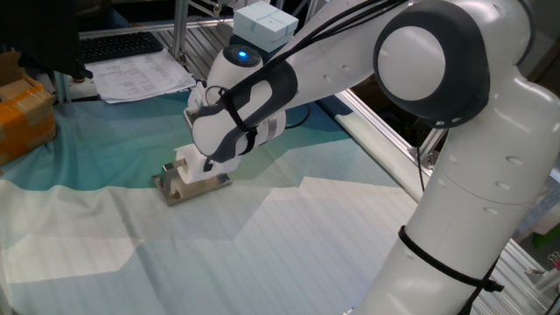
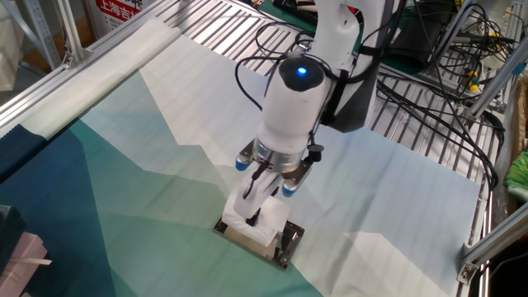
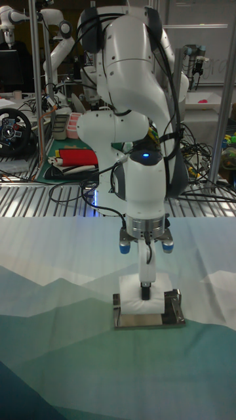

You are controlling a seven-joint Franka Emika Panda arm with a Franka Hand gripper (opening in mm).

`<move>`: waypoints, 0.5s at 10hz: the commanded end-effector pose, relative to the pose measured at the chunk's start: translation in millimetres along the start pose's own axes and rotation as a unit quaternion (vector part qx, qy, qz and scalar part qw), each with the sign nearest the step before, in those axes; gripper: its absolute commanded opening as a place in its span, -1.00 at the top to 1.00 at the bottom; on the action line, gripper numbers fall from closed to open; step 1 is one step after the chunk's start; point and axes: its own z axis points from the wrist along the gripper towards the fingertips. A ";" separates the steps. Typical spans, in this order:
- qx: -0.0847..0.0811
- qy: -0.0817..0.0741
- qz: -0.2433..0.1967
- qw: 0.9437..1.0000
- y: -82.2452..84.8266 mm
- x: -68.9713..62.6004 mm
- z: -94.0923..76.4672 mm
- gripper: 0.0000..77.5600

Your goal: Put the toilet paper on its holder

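Note:
The toilet paper [image 1: 186, 166] is a small white roll, and my gripper [image 1: 204, 163] is shut on it from above. It is held above the base of the holder [image 1: 174, 189], a flat silver-grey bracket on the green and white cloth. In the other fixed view the toilet paper [image 2: 262, 223] covers most of the holder [image 2: 285, 244], with the gripper [image 2: 256, 211] pressed into its top. The tall fixed view shows the toilet paper [image 3: 145, 304] held beside the upright end of the holder [image 3: 176, 311], under the gripper [image 3: 145, 289]. The bar is hidden by the roll.
An orange box [image 1: 24, 118] stands at the far left, with papers [image 1: 140, 77] and a keyboard [image 1: 122, 44] behind it. An aluminium rail [image 1: 376, 140] borders the cloth. Cables [image 2: 429, 91] lie over the metal grating beside the arm.

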 end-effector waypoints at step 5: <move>-0.008 -0.010 -0.008 1.000 -8.2 18.6 -2.7 0.97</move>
